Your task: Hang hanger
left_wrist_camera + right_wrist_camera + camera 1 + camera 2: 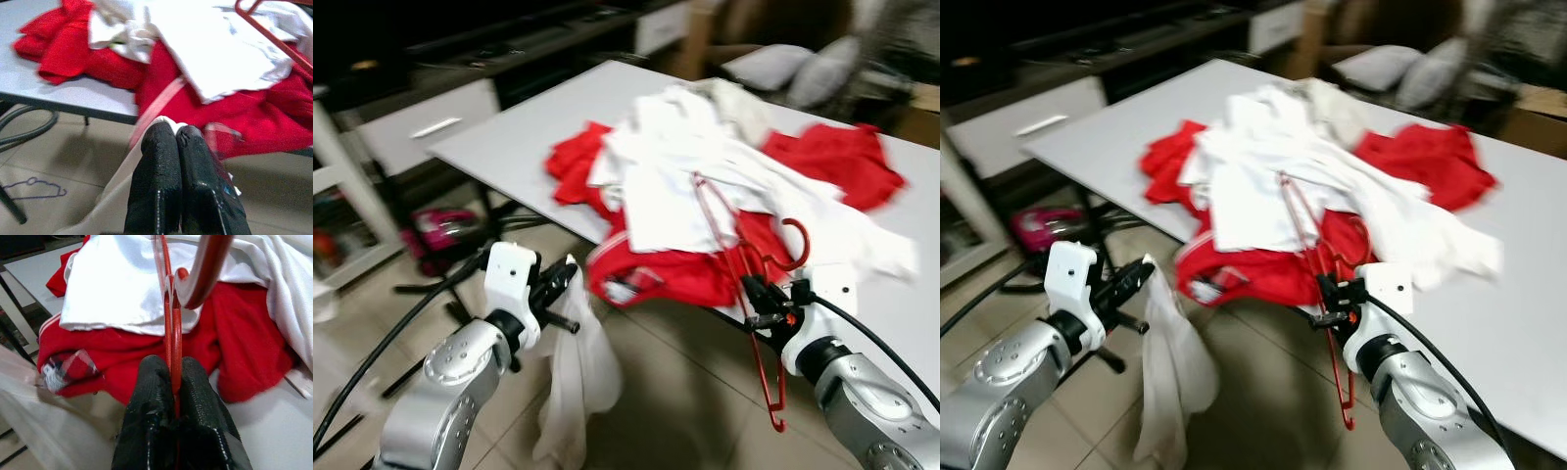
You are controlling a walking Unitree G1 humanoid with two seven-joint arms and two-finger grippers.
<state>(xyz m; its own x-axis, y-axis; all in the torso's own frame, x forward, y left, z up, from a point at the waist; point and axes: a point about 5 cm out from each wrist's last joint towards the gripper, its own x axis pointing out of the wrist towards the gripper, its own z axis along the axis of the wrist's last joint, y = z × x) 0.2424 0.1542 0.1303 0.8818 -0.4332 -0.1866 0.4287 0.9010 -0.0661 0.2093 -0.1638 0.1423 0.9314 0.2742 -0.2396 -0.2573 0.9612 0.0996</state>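
hanger: a red hanger [754, 294] is pinched in the right end effector [766, 302], at the near edge of the bench; its hook [795, 245] curls up over the clothes and its lower end hangs down past the bench edge toward the floor.
right end effector: its two black fingers [156, 396] are closed on the hanger's thin red bar, as the right wrist view shows.
left end effector: the left end effector [570, 294] is off the bench's near edge, fingers [164, 166] pressed together on a white cloth [576, 382] that hangs limp toward the floor.
clothes: a heap of red garments [842, 157] and white garments [666, 166] lies on the bench, the hanger's upper part held in the air above it.
bench: pale grey bench [529, 127], its bare top showing to the robot's left of the heap.
writing: a small patch on the red garment [625, 290] near the bench edge is too blurred to read.
floor: tiled floor [675, 392], with black cables [382, 352] beside the left arm.
beyond: a pink object [440, 230] sits under the bench.
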